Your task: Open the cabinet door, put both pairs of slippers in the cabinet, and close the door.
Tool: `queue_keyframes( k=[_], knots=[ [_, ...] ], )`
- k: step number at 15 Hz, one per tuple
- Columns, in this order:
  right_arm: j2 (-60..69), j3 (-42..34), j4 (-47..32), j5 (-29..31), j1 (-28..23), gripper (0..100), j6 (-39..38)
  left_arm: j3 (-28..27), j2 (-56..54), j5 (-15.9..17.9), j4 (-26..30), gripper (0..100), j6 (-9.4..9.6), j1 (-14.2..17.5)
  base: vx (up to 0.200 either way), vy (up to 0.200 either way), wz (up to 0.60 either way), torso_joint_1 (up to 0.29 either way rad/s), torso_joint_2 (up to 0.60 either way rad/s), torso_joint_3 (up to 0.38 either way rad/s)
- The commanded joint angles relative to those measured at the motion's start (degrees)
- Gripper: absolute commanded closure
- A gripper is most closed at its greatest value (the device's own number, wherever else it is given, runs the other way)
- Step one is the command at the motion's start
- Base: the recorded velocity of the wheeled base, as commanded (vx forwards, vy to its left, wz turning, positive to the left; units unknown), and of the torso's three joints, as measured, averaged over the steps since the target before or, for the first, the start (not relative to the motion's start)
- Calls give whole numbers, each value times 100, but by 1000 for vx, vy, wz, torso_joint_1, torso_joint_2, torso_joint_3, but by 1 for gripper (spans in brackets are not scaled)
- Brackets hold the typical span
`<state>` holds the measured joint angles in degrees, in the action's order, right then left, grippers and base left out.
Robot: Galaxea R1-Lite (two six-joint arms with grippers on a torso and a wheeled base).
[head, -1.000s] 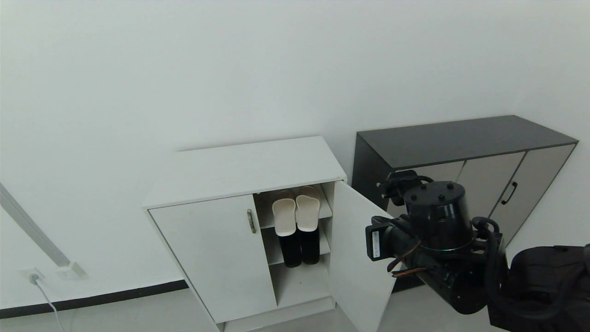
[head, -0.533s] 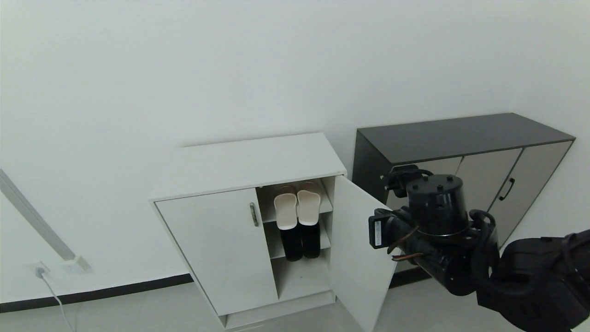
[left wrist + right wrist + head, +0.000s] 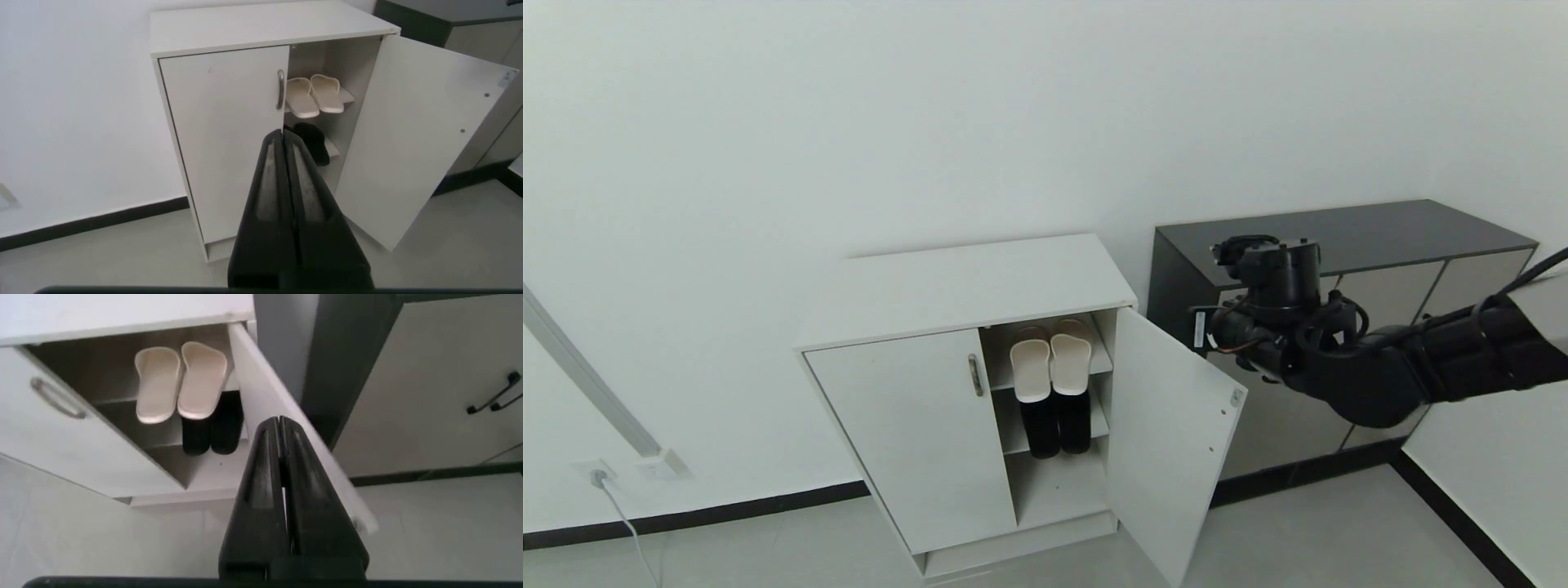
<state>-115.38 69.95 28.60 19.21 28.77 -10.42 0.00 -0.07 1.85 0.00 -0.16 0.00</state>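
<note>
Fingers [image 3: 263,469] of the right gripper [image 3: 282,425] are pressed together on nothing, like those of the left gripper [image 3: 283,135]. Over the last second the right arm moves beside the open door [image 3: 1168,425]. White slippers [image 3: 1050,366] and black slippers [image 3: 1057,423] sit on shelves in the cabinet [image 3: 964,286], so probably only closing remains.

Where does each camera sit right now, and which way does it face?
Head: atop the robot, facing forward and down at the white two-door cabinet and its open door; black right arm shows.
Left wrist: on the left arm, facing the cabinet front; shut left tool in front.
Right wrist: on the right arm, looking down past the open door; shut right tool in front.
Shared: all show cream slippers shelved above black slippers.
</note>
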Motion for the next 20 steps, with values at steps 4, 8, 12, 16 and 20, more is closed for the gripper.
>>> queue_keyframes(
  k=[4, 8, 12, 16, 20],
  knots=[
    [-1074, 924, -214, -339, -574, 100, -21, 0, 7, -1, 0, 100, -11, 0, 0, 0, 0, 0, 0, 0],
    [-1566, 1232, -214, -348, -768, 100, -12, 0, 7, -1, 0, 100, -11, 0, 0, 0, 0, 0, 0, 0],
    [-1839, 1337, -214, -348, -838, 100, -12, 0, 7, -1, 0, 100, -11, 0, 0, 0, 0, 0, 0, 0],
    [-1786, 1249, -452, -348, -759, 100, -48, 0, 7, -1, 0, 100, -11, 0, 0, 0, 0, 0, 0, 0],
    [-1302, 713, -460, -374, -267, 100, -118, 0, 7, -1, 0, 100, -11, 0, 0, 0, 0, 0, 0, 0]
  ],
)
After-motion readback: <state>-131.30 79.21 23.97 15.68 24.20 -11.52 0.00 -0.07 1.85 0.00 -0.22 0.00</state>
